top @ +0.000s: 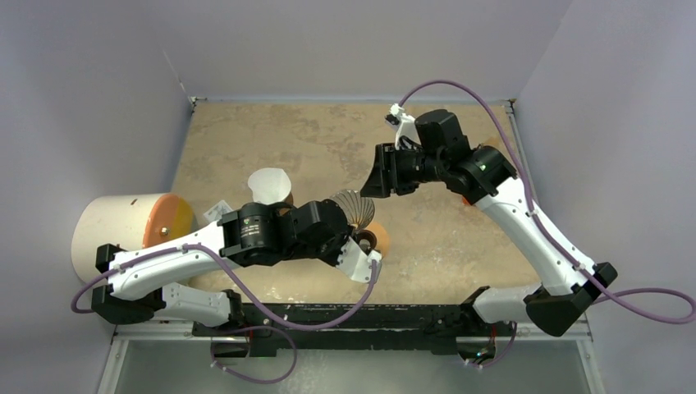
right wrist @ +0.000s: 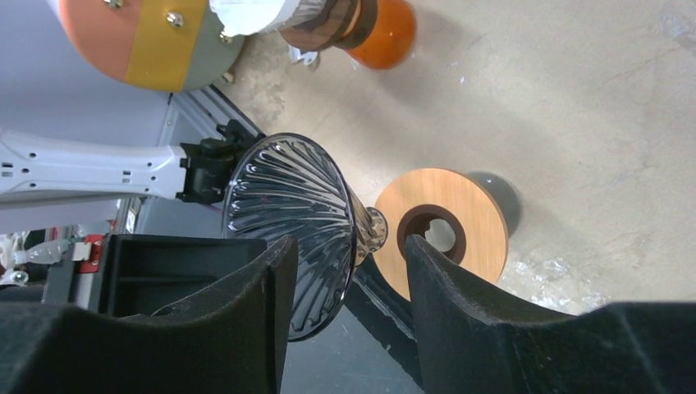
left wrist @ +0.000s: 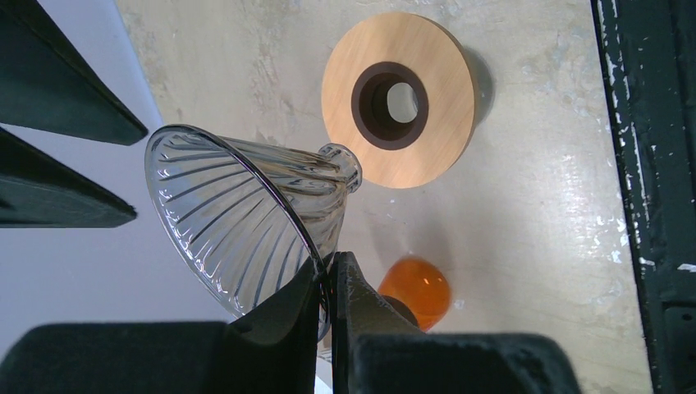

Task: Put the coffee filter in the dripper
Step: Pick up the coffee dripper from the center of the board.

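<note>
My left gripper (top: 359,234) (left wrist: 331,263) is shut on the rim of the dripper's clear ribbed glass cone (top: 353,212) (left wrist: 238,213) (right wrist: 291,222) and holds it tilted on its side above the table. The dripper's wooden ring collar (top: 380,240) (left wrist: 398,98) (right wrist: 443,226) lies flat on the table, apart from the cone. My right gripper (top: 371,179) (right wrist: 349,242) is open and empty, facing the cone's mouth from close by. The pale paper coffee filter (top: 269,182) (right wrist: 250,12) sits in the top of an orange glass vessel (top: 287,199) (right wrist: 386,29) (left wrist: 416,289) behind my left arm.
A large white cylinder with an orange end (top: 123,230) (right wrist: 139,37) lies at the left edge. A black rail (top: 345,316) (left wrist: 648,164) runs along the near edge. A small white packet (top: 215,211) lies by the cylinder. Walls close in the table.
</note>
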Available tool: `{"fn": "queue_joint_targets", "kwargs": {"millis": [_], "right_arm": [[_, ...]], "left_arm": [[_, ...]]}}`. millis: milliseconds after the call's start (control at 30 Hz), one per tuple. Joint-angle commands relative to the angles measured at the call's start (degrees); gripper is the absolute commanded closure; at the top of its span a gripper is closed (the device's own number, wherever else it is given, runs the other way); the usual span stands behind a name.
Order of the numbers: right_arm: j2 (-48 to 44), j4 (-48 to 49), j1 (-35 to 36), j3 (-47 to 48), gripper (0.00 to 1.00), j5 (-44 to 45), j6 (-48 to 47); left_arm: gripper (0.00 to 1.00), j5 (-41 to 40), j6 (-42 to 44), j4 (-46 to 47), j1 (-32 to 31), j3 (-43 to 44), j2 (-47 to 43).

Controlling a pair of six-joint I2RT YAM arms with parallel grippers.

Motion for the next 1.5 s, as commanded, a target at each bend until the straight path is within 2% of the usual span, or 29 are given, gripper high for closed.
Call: {"fn": "queue_joint_targets", "kwargs": {"millis": [0, 267, 433, 600, 833, 933, 1133, 1200, 1333, 1467], "right_arm": [[0.4, -2.5, 1.01, -0.12, 0.47, -0.26, -2.71], [0.95, -5.42, 1.81, 1.03, 0.53, 0.29, -4.51], [1.67, -7.2, 2.21, 2.01, 0.64, 0.86, -5.31], [2.07, -8.33, 2.32, 2.29, 0.67, 2.15, -5.95], [2.01, -8.43, 2.57, 2.38, 0.77, 2.39, -5.93], [1.99, -8.49, 2.68, 2.46, 0.82, 2.38, -5.88], [2.09, -8.91, 2.9, 2.46, 0.99, 2.64, -5.98], [2.08, -9.03, 2.93, 2.53, 1.0, 2.74, -6.02], [1.91, -9.1, 3.1, 2.47, 1.0, 3.36, -6.11], [1.75, -9.06, 3.37, 2.14, 1.0, 4.03, -6.2]], "left_arm": [[1.0, -0.38, 5.5, 3.34, -0.51, -0.09, -1.86], [1.0, 1.32, 7.4, 2.8, -0.77, -0.37, -1.51], [1.0, 3.0, 7.9, 2.46, -0.87, -0.27, -1.1], [1.0, 3.31, 8.14, 2.26, -1.05, -0.27, -1.14], [1.0, 3.64, 8.53, 2.14, -1.18, -0.6, -0.83], [1.0, 3.65, 8.55, 1.45, -1.22, -0.71, -0.05], [1.0, 3.39, 8.54, 1.45, -1.29, -0.71, 0.64], [1.0, 2.96, 8.39, 1.85, -1.25, -0.87, 0.61], [0.91, 1.95, 7.81, 2.44, -1.26, -1.44, 0.6], [0.74, 1.0, 6.35, 3.81, -1.23, -1.92, 0.7]]}}
